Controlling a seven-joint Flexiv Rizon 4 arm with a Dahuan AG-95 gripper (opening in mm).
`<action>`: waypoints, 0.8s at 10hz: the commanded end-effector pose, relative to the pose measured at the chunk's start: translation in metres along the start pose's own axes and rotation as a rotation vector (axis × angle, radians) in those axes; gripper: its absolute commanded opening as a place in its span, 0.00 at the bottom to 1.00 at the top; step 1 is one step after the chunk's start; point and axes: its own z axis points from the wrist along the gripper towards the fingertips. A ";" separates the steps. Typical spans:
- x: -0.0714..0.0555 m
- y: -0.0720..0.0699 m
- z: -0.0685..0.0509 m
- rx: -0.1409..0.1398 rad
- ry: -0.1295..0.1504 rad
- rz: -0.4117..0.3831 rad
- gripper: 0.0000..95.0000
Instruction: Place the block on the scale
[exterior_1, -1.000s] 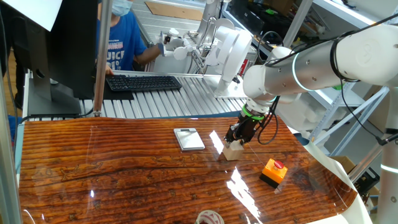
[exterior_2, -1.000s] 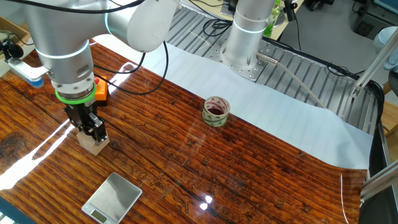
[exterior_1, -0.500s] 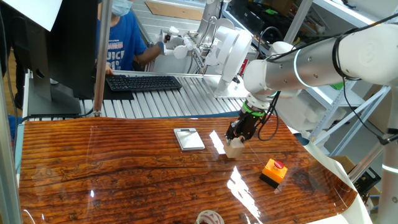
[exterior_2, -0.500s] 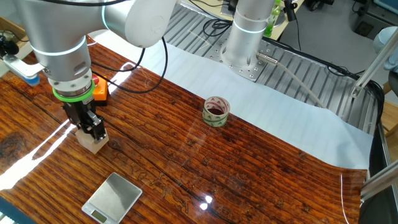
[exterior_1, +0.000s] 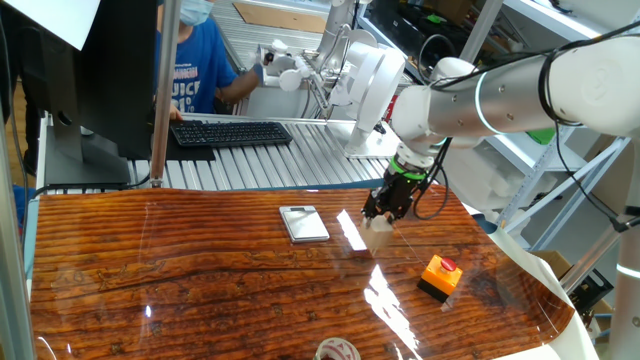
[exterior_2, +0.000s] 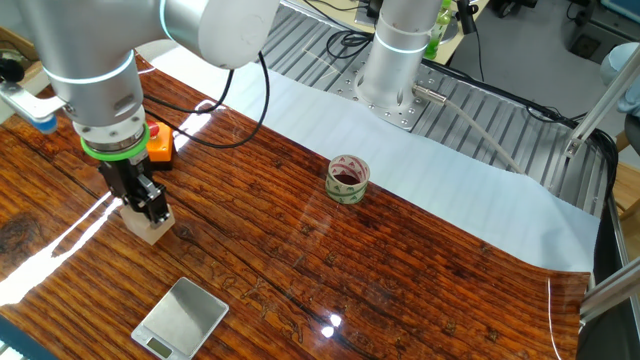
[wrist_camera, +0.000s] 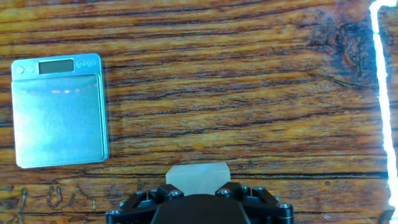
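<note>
The block (exterior_1: 379, 224) is a light-tan wooden cube held between my gripper's (exterior_1: 381, 214) fingers, lifted a little above the wooden table. It also shows in the other fixed view (exterior_2: 146, 226) under the gripper (exterior_2: 148, 212), and in the hand view (wrist_camera: 197, 176) at the bottom centre, between the black fingers (wrist_camera: 147, 200). The scale (exterior_1: 303, 222) is a flat silver-grey plate lying left of the gripper on the table. It lies at the front in the other fixed view (exterior_2: 181, 317) and at the left of the hand view (wrist_camera: 57, 112), with its small display at the top.
An orange box with a red button (exterior_1: 440, 276) sits right of the gripper, and shows behind the arm in the other fixed view (exterior_2: 160, 144). A roll of tape (exterior_2: 347, 179) lies at the near edge of the table. A keyboard (exterior_1: 230, 132) and a person (exterior_1: 195, 60) are beyond the far edge.
The gripper has risen with the block, which was resting on the table a second ago. It has drifted slightly toward the far edge.
</note>
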 end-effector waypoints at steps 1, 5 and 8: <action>-0.001 0.006 -0.005 0.001 -0.001 0.016 0.00; -0.016 0.027 -0.018 0.003 0.011 0.047 0.00; -0.032 0.050 -0.028 0.010 0.013 0.063 0.00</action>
